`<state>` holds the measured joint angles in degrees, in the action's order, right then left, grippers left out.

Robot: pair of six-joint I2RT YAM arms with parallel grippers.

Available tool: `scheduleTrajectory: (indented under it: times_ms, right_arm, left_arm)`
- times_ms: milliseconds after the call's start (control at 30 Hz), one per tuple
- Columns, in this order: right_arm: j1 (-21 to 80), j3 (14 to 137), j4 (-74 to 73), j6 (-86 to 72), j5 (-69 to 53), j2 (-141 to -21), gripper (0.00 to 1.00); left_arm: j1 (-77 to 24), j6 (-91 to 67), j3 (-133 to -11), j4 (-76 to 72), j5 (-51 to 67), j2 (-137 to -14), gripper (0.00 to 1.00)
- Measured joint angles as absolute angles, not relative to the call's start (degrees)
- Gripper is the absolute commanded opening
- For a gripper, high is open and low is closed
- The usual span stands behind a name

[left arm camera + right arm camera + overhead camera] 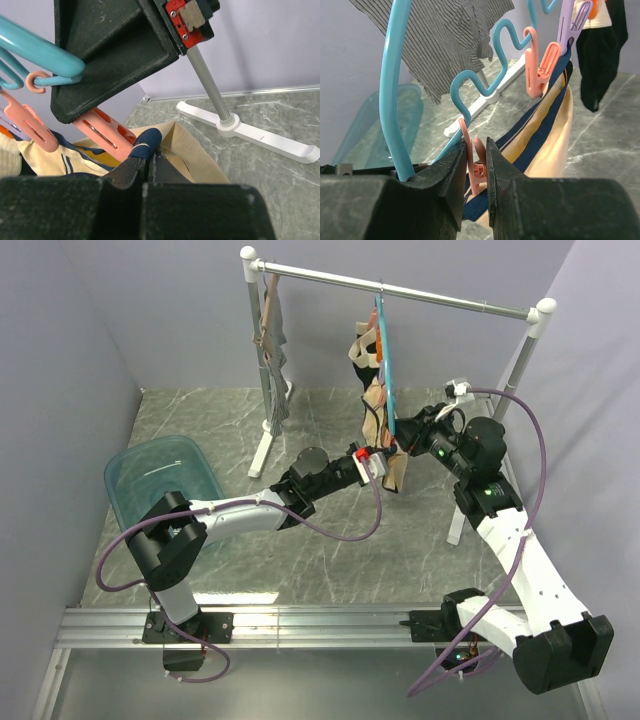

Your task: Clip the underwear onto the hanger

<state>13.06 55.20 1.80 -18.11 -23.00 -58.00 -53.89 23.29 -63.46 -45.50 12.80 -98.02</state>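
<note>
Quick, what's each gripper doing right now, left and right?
Left gripper: closed, pinching the underwear by its navy trim.
Right gripper: closed on a pink clip of the hanger.

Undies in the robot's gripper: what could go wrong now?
The left gripper pinches only the dark trim of the underwear, so the cloth might slip out. The right gripper squeezes a pink clip on the hanger, which hangs freely from the rail, so it may swing and the clip could shut on nothing.
</note>
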Motion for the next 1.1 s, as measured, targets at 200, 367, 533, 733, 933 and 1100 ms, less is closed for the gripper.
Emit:
scheduleTrajectory:
  times_ms: [200, 367, 533, 733, 933, 1100]
  right_arm:
    - [13.65, 55.20, 0.93, -15.70, -21.32, -58.02, 0.00]
    - [14.26, 55.31, 0.34, -14.17, -19.81, -58.17, 0.00]
    - [14.50, 55.31, 0.01, -13.19, -18.65, -58.26, 0.00]
    - [14.76, 55.51, -0.51, -12.05, -17.37, -58.52, 0.00]
    - [15.07, 55.53, -0.86, -11.25, -16.23, -58.94, 0.00]
    - [15.20, 55.53, -0.86, -11.07, -16.05, -59.05, 0.00]
  left_arm:
    - [-54.00, 23.29, -63.46, -44.91, 12.43, -98.00, 0.00]
    - [-54.08, 23.27, -63.46, -44.62, 12.12, -98.00, 0.00]
    - [-54.11, 23.27, -63.46, -44.60, 12.10, -98.00, 0.00]
    - [-54.11, 23.27, -63.61, -44.25, 12.10, -97.97, 0.00]
    - [-54.11, 23.29, -63.68, -43.51, 12.10, -97.86, 0.00]
    - [-54.11, 23.33, -63.68, -42.17, 12.38, -97.10, 0.00]
